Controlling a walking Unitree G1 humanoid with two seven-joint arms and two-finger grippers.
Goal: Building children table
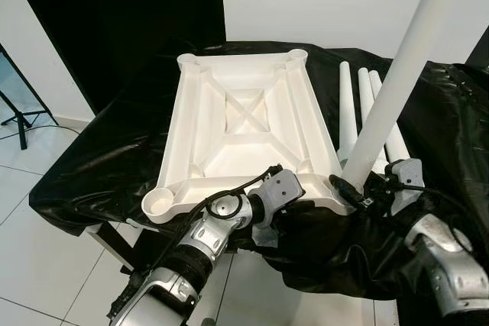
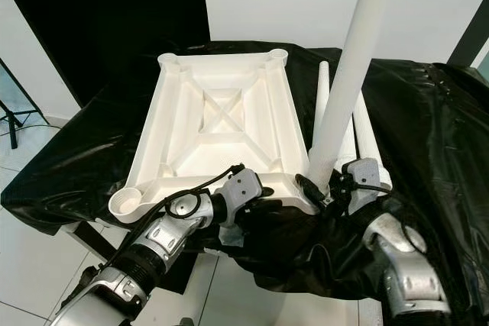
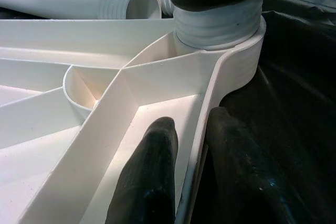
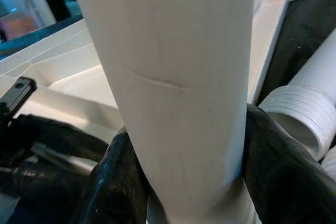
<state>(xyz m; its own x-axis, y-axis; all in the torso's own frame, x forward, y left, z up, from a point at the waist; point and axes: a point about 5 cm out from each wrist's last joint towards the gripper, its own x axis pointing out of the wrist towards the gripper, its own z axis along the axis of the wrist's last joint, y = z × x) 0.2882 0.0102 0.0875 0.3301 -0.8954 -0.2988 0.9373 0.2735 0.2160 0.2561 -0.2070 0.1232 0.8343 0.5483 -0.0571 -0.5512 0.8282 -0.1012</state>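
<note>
A white tabletop lies upside down on a black-covered surface. A white table leg stands upright in its near right corner socket, threaded end seated. My right gripper is shut on the leg just above the socket; the black fingers wrap both sides of the leg. My left gripper is shut on the tabletop's near rim beside that corner, one finger inside and one outside.
Three spare white legs lie side by side on the black cover to the right of the tabletop. The near left socket is open. A black door and a tripod foot stand at the far left.
</note>
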